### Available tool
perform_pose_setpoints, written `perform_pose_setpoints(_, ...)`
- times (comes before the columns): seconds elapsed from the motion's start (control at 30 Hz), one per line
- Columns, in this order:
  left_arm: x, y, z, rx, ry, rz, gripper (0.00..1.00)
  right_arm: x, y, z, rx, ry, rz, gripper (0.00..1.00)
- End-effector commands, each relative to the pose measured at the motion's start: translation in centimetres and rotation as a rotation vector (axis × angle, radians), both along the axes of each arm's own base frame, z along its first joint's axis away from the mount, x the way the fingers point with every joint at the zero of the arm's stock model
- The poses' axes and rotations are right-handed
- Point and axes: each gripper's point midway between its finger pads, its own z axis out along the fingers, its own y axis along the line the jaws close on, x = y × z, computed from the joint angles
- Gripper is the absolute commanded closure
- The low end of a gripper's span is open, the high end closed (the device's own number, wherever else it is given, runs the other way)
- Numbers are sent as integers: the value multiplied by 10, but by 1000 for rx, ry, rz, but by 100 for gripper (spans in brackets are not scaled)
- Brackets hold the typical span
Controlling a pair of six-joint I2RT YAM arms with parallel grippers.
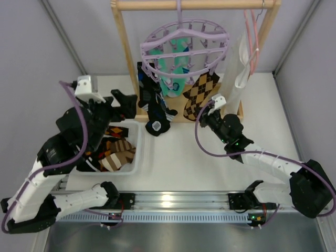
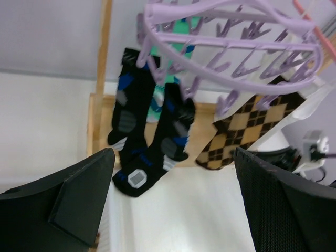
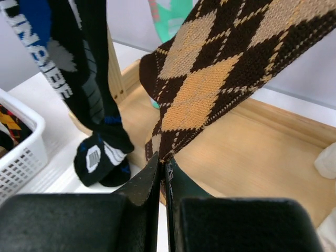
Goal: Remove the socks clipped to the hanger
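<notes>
The right end effector (image 3: 163, 167) is clamped on the bottom tip of the argyle sock (image 3: 210, 68), its two fingers pressed together with the fabric pinched between them. From that pinch the sock runs up and to the right, taut, to the pegs of the hanger (image 1: 184, 42) above. Below it lies the wooden base of the rack (image 3: 252, 152).

The left end effector (image 2: 173, 157) has its fingers spread wide apart and holds nothing. It faces the two black socks (image 2: 142, 121), which show between its fingers and hang apart from them. Both black socks are clipped to pegs on the hanger's left side. The longer one hangs down in front of the rack base, its toe low over the surface (image 1: 178, 152); whether it touches cannot be told.

A teal sock (image 1: 170, 71) hangs from the middle of the hanger, between the black pair and the argyle sock. The hanger's hook is over the rack's top bar. To its right on the same bar hangs a pink hanger (image 1: 253, 37) bearing a long white cloth (image 1: 241, 68), just beside the right arm's wrist.

A white basket (image 1: 139, 152) sits on the surface under the left arm. It holds loose socks, among them a brown striped sock (image 1: 118, 152).
</notes>
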Motion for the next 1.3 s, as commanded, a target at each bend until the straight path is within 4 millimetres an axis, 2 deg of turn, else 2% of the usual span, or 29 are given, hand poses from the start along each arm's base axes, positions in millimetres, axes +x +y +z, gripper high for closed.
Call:
perform_pose_setpoints(0.0, 26, -55, 26, 67, -6, -104, 1, -5, 5, 28, 89, -50, -90, 100)
perform_pose_setpoints(0.03, 42, -79, 15, 120, 24, -124, 2, -12, 16, 31, 95, -49, -75, 100)
perform_pose_setpoints(0.07, 47, -87, 21, 134, 15, -133, 1, -10, 14, 27, 87, -36, -132, 100)
perform_pose_setpoints(0.1, 50, -89, 39, 115, -11, -123, 1, -19, 26, 31, 87, -37, -118, 100)
perform_pose_setpoints(0.13, 63, -104, 32, 146, 8, -111, 2, -21, 29, 28, 78, -29, -138, 100)
perform_pose_setpoints(0.17, 66, -105, 45, 130, -12, -92, 1, -21, 24, 30, 74, -33, -200, 100)
perform_pose_setpoints(0.2, 73, -109, 46, 141, -11, -65, 1, -30, 37, 35, 76, -41, -186, 100)
perform_pose_setpoints(0.23, 77, -115, 47, 157, -16, -58, 1, -32, 41, 31, 49, -45, -201, 100)
perform_pose_setpoints(0.27, 86, -129, 37, 195, -1, -45, 1, -33, 41, 33, 56, -44, -245, 100)
perform_pose_setpoints(0.3, 87, -127, 49, 195, -22, 7, 1, -42, 53, 39, 36, -65, -228, 100)
perform_pose_setpoints(0.33, 82, -135, 50, 230, -34, 13, 1, -44, 60, 34, 4, -72, -232, 100)
perform_pose_setpoints(0.37, 87, -149, 42, 272, -28, 28, 2, -51, 67, 35, 4, -77, -232, 100)
perform_pose_setpoints(0.4, 85, -151, 48, 278, -40, 52, 2, -53, 74, 42, 26, -90, -224, 100)
perform_pose_setpoints(0.43, 88, -155, 46, 304, -40, 62, 1, -54, 82, 37, 1, -92, -216, 100)
perform_pose_setpoints(0.5, 90, -162, 40, 328, -35, 68, 1, -57, 99, 46, 10, -104, -190, 100)
perform_pose_setpoints(0.53, 90, -160, 39, 330, -33, 88, 2, -56, 107, 38, -25, -109, -186, 100)
perform_pose_setpoints(0.57, 90, -158, 39, 332, -32, 97, 1, -59, 117, 46, -17, -120, -174, 100)
perform_pose_setpoints(0.7, 94, -151, 28, 378, -17, 156, 2, -63, 138, 45, -45, -132, -153, 100)
perform_pose_setpoints(0.87, 102, -157, 16, 405, -2, 137, 7, -67, 146, 56, -33, -145, -162, 100)
perform_pose_setpoints(1.0, 107, -160, 8, 426, 9, 144, 14, -69, 158, 54, -74, -150, -164, 100)
perform_pose_setpoints(1.13, 100, -155, 5, 456, 9, 190, 16, -69, 168, 52, -110, -148, -145, 100)
perform_pose_setpoints(1.23, 86, -155, 7, 476, -3, 229, 13, -68, 174, 51, -126, -147, -136, 100)
perform_pose_setpoints(1.27, 76, -158, 11, 467, -13, 218, 12, -68, 175, 52, -126, -147, -135, 100)
